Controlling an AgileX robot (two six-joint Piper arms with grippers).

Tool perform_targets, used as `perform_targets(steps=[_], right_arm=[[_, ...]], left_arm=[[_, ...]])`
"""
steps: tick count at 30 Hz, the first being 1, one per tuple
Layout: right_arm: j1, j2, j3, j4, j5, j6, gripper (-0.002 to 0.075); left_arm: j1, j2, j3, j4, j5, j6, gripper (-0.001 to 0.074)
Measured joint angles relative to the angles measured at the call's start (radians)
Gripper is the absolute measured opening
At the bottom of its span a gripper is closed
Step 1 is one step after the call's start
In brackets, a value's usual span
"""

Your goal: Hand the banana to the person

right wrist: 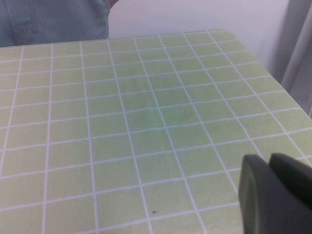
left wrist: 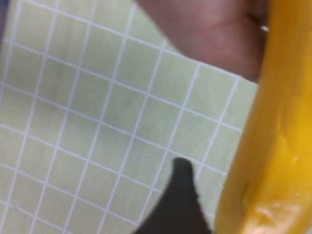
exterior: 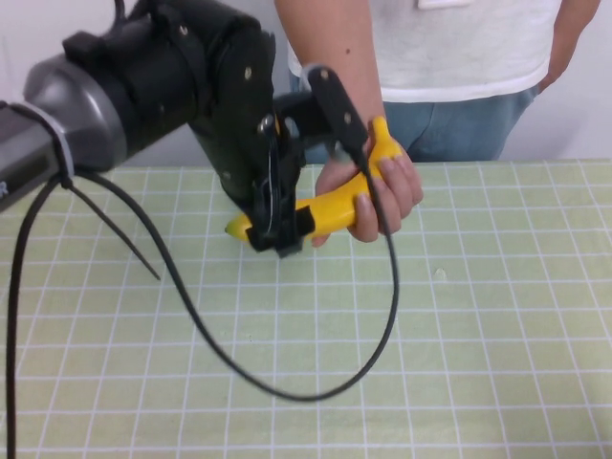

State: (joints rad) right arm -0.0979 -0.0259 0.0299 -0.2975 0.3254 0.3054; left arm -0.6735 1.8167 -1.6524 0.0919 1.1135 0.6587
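Observation:
The banana (exterior: 330,212) is bright yellow and is held up above the table at the far middle. The person (exterior: 459,57), in a white T-shirt and jeans, stands behind the table, and their hand (exterior: 382,186) is wrapped around the banana's right half. My left gripper (exterior: 311,196) is around the banana's left half with its jaws open. In the left wrist view the banana (left wrist: 273,146) stands apart from the one dark finger (left wrist: 181,200) that shows, with the hand (left wrist: 209,34) beyond. My right gripper (right wrist: 273,195) is shut and empty over the table's right side.
The table (exterior: 459,335) has a green cloth with a white grid. A black cable (exterior: 287,387) hangs from the left arm in a loop low over the middle. The table's far right corner (right wrist: 219,34) and a wall lie beyond my right gripper.

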Motion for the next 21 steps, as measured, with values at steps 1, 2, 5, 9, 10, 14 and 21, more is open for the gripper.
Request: perform_targets(steps=[1,2,5,9,10,14,21], right_arm=[[0.0,0.0,0.0,0.0,0.0,0.0,-0.0009],[0.0,0.0,0.0,0.0,0.0,0.0,-0.0009],[0.0,0.0,0.0,0.0,0.0,0.0,-0.0009],[0.0,0.0,0.0,0.0,0.0,0.0,-0.0009],[0.0,0.0,0.0,0.0,0.0,0.0,-0.0009],[0.0,0.0,0.0,0.0,0.0,0.0,-0.0009],[0.0,0.0,0.0,0.0,0.0,0.0,-0.0009]], left_arm=[[0.0,0.0,-0.016,0.0,0.006,-0.018,0.0575],[0.0,0.0,-0.035,0.0,0.013,-0.032,0.0596],[0.0,-0.011,-0.094,0.0,0.036,-0.076,0.0623],[0.0,-0.056,-0.149,-0.002,0.072,-0.155,0.0629],[0.002,-0.072,-0.159,-0.002,0.088,-0.177,0.0627],[0.02,-0.123,-0.167,-0.016,0.126,-0.261,0.0507],[0.057,-0.195,-0.145,-0.024,0.139,-0.328,0.0045]])
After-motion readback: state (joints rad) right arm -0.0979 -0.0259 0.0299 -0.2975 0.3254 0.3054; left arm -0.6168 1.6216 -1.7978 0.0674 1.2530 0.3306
